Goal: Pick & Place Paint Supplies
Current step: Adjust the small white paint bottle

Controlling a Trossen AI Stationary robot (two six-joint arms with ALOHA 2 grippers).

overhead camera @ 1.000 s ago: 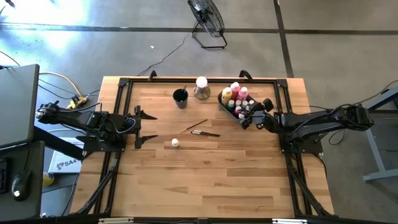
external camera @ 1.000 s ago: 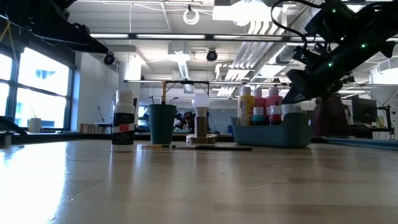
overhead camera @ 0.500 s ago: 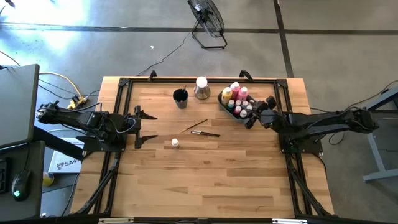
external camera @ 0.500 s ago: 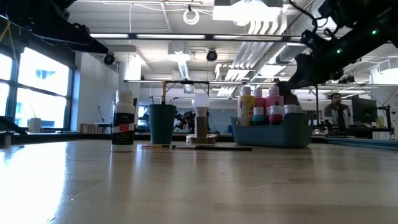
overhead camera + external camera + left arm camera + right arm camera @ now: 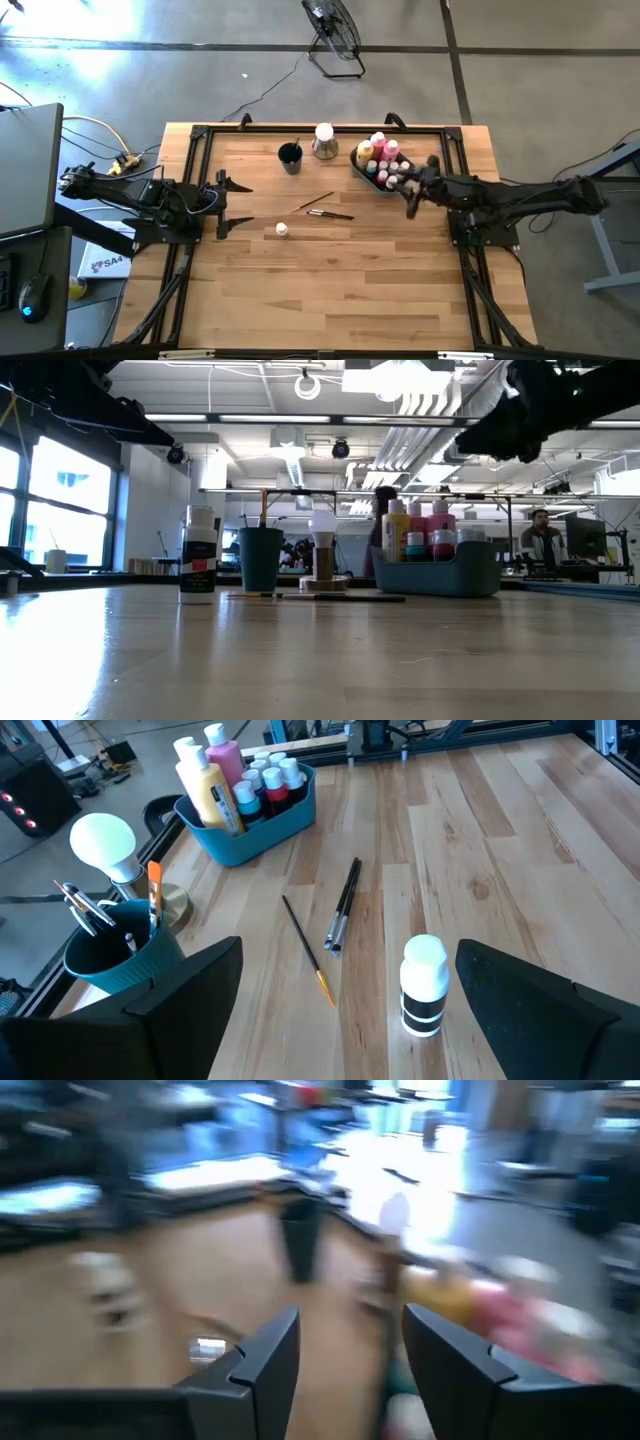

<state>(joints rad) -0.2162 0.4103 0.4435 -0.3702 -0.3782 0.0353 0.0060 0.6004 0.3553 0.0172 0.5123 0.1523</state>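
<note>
Grey concrete floor surrounds the wooden tabletop (image 5: 330, 280), and a floor fan (image 5: 335, 35) stands beyond its far edge at the top of the high view. We judge the step in hand to be a reach between placements: most bottles already stand in the blue bin (image 5: 372, 172), right of centre near the top of the high view, while three brushes and one pot are not yet in.

We see the right gripper (image 5: 411, 203) hanging in the air just below the bin in that frame, its fingers (image 5: 270, 1355) apart with nothing between them. The left gripper (image 5: 236, 205) waits at the left edge of the tabletop, fingers (image 5: 180, 990) spread wide and empty.

What remains lies mid-frame — a pair of dark-handled brushes (image 5: 330, 213) lying touching, their long axis running almost left to right with a slight downward slant. Just above them a thinner orange-tipped brush (image 5: 315, 201) slants from lower left to upper right; we cannot tell from above which end is the bristle end. The white-capped pot (image 5: 282, 230) stands upright, lower left of the brushes.

The next move, we think, calls for the right arm to travel left and descend over a brush, fingers turned across its long axis — a thin handle flat on wood leaves little to grip.
</note>
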